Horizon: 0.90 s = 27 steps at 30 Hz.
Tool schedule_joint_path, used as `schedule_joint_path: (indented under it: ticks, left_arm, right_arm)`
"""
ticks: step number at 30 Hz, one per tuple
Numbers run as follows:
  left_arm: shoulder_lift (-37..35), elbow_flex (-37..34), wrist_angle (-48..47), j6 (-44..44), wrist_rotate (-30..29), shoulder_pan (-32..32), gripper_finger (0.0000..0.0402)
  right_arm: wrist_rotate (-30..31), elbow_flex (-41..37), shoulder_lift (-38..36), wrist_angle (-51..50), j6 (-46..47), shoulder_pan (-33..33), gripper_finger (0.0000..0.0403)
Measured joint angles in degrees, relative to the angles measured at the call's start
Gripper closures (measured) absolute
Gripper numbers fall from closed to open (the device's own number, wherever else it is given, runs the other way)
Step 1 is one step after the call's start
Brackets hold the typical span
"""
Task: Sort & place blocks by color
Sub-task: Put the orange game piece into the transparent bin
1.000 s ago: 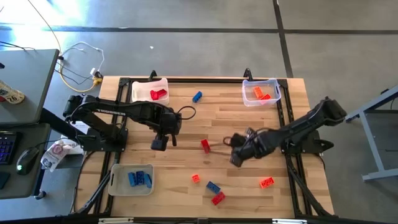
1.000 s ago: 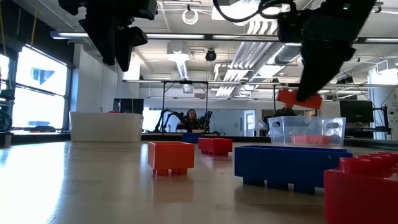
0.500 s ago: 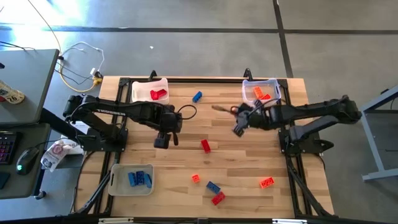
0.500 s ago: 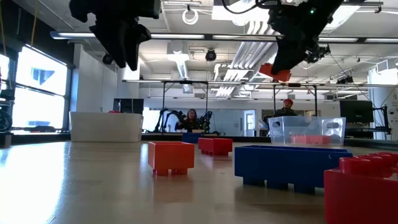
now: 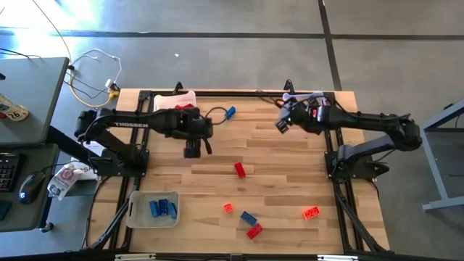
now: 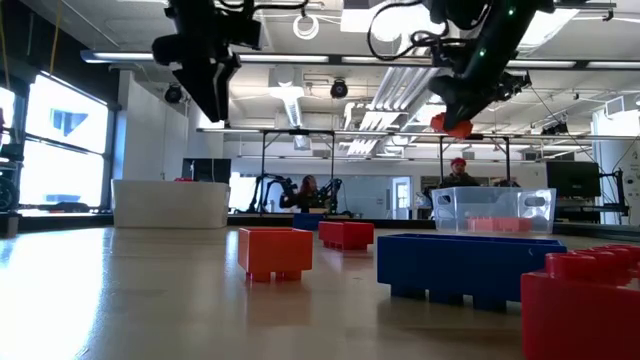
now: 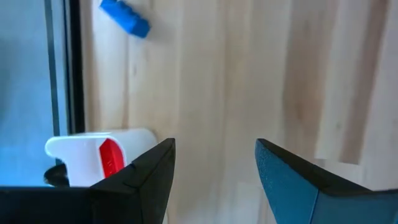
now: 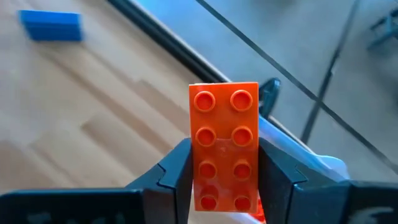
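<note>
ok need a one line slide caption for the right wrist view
Right gripper shut on an orange block, studs toward the camera, above the table's edge, a blue block beyond.

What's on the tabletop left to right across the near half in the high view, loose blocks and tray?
Tray of blue blocks → small orange block → red block → blue block → red block at the near edge → orange block.
</note>
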Motion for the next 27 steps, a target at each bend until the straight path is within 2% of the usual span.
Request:
schedule_joint_path:
  ticks: [6,15,27]
  left_arm:
    - [0.0,0.0,3.5,2.0,0.3,4.9,0.0193]
    - [0.0,0.0,13.6,-0.1,4.0,10.3,0.0193]
    - [0.0,0.0,21.8,-3.6,4.7,13.0,0.0193]
  right_arm:
    - [-0.5,0.0,0.0,0.0,-2.2,-7.9,0.0287]
    - [-8.1,0.0,3.4,-0.1,-4.8,-20.2,0.0286]
    - [-17.0,0.0,12.6,0.0,-5.0,-27.8,0.0286]
